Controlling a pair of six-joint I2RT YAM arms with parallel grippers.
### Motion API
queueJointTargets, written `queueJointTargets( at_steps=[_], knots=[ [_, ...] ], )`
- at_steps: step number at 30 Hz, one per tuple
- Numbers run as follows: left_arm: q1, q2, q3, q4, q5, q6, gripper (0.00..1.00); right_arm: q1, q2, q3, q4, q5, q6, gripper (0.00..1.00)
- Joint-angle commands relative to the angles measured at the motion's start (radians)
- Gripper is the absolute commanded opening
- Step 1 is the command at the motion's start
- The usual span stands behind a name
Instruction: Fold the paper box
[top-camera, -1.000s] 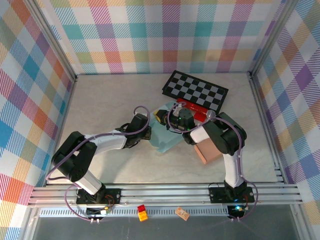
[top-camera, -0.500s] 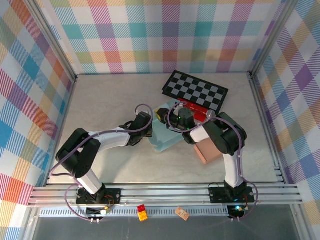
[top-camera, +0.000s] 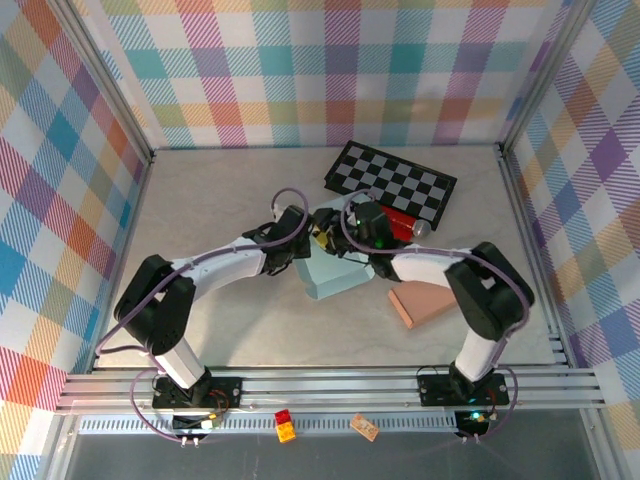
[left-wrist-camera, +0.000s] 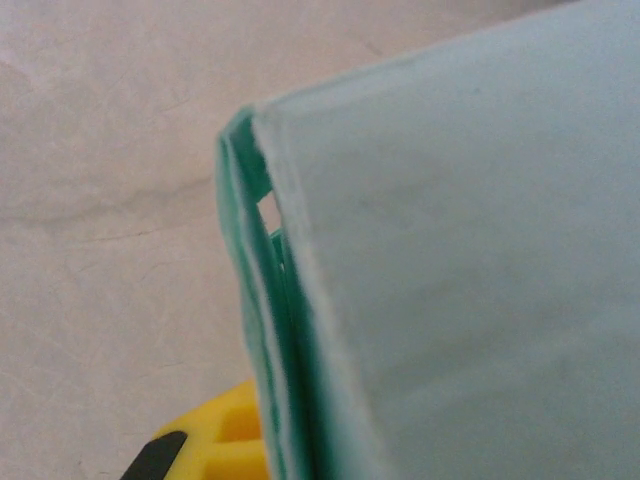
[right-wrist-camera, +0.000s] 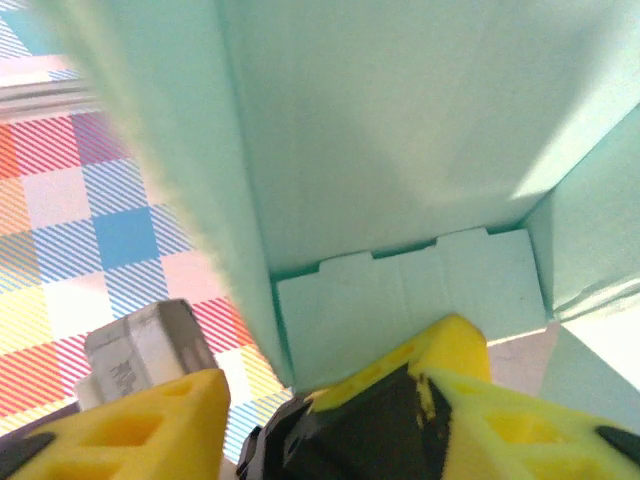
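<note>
Our left tool (top-camera: 302, 246) is shut on the box (top-camera: 335, 278), pinching a wall at its far-left corner. In the wrist view that layered wall edge runs down beside one yellow finger (left-wrist-camera: 215, 445). Our right tool (right-wrist-camera: 290, 395) stands parted astride the far wall, one finger inside the box and one outside, gripping nothing. Both tools sit close together at the box's far rim, so the box spreads from them toward our bases, mid-desk (top-camera: 210, 200). We judge the next fold turns on that far wall, with the right tool better placed to press it.
</note>
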Motion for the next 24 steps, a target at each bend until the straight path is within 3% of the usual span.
queueJointTargets(
  at_steps=[1, 4, 15, 24],
  knots=[
    [0.030, -0.065, 0.042, -0.140, 0.077, -0.011, 0.00, -0.033, -0.110, 0.073, -0.299, 0.021, -0.114, 0.60],
    [0.061, -0.086, 0.062, -0.201, 0.128, -0.019, 0.00, -0.064, -0.168, 0.141, -0.462, 0.023, -0.160, 0.65],
    [0.140, -0.063, 0.271, -0.548, 0.259, 0.017, 0.00, -0.159, -0.274, 0.373, -0.942, 0.030, -0.373, 0.66],
    [0.177, 0.001, 0.442, -0.825, 0.301, 0.007, 0.00, -0.185, -0.243, 0.517, -1.119, 0.011, -0.511, 0.63]
  ],
)
